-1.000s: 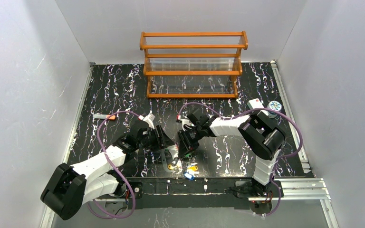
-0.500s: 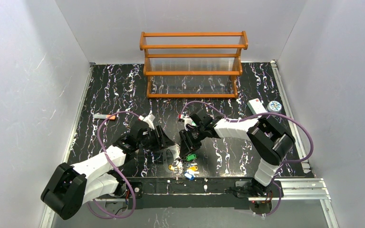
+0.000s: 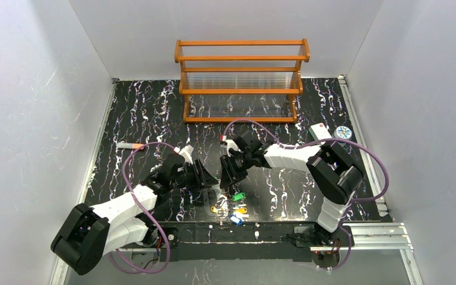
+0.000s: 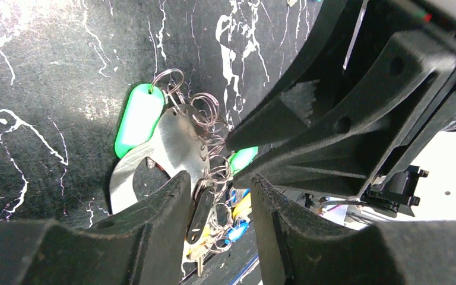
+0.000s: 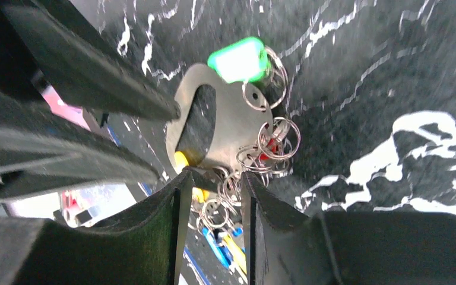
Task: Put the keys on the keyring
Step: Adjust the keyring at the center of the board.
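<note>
Left tool (image 4: 219, 178): reached in from the left over the front middle of the tabletop (image 3: 142, 113). Its jaws are seen partly apart, with the narrow end of the keyring (image 4: 175, 139), a few split rings (image 4: 205, 110) and a dark tag lying in the gap. Whether anything is pinched cannot be told.
Keyring: a flat silvery loop with one long opening, found directly between the two tools. One left fingertip (image 4: 181, 178) is set against its edge.
Split rings: bunched along one edge of the keyring and overlapping it. Whether they are threaded on cannot be told.
Green-tagged key (image 4: 138, 119): laid at the far end of the keyring, with its ring touching the keyring's edge.
Keys (image 3: 236, 209): gathered in a small heap on the tabletop just in front of the tools, towards the arm bases. Yellow, blue and green tags are made out there in the top view.
Right tool (image 5: 215, 174): brought in from the right, its tips close to those of the left one. Its jaws are partly apart, with split rings and a yellow tag seen in the gap. A grip cannot be confirmed.
Wooden rack (image 3: 241, 80): stood at the back of the tabletop, well apart from the tools.
White box (image 3: 319, 132): placed near the right edge.
Round tin (image 3: 343, 132): set just beside the white box, on its right.
</note>
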Robot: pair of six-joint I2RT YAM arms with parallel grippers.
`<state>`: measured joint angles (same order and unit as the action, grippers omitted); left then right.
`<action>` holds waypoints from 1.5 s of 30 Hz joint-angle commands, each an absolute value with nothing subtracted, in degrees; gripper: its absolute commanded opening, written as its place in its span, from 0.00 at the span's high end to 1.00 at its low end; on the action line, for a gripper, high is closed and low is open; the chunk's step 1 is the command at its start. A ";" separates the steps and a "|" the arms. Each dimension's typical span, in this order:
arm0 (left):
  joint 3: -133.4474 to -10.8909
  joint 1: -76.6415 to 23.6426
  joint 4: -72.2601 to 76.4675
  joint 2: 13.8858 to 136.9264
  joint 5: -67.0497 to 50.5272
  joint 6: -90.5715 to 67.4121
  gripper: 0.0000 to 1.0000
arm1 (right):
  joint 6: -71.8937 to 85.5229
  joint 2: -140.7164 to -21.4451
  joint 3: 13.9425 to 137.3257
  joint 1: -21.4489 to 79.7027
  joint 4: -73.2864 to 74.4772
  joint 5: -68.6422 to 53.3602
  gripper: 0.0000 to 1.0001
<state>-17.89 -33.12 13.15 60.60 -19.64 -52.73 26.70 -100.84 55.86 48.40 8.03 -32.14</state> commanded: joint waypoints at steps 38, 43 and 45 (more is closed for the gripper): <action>-17.06 -33.40 10.46 55.82 -18.20 -51.59 0.60 | 29.19 -102.16 51.24 43.38 -5.36 -37.18 0.65; -16.83 -33.40 10.45 55.55 -18.02 -51.74 0.60 | 29.79 -104.42 51.55 43.41 -7.20 -37.22 0.65; -16.79 -33.40 10.41 55.46 -18.05 -51.75 0.60 | 29.77 -104.92 52.07 43.45 -7.27 -36.72 0.65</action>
<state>-17.58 -33.19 11.46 56.29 -18.41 -52.47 29.43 -103.53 51.55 43.40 -4.08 -35.42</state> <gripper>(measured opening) 0.399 0.358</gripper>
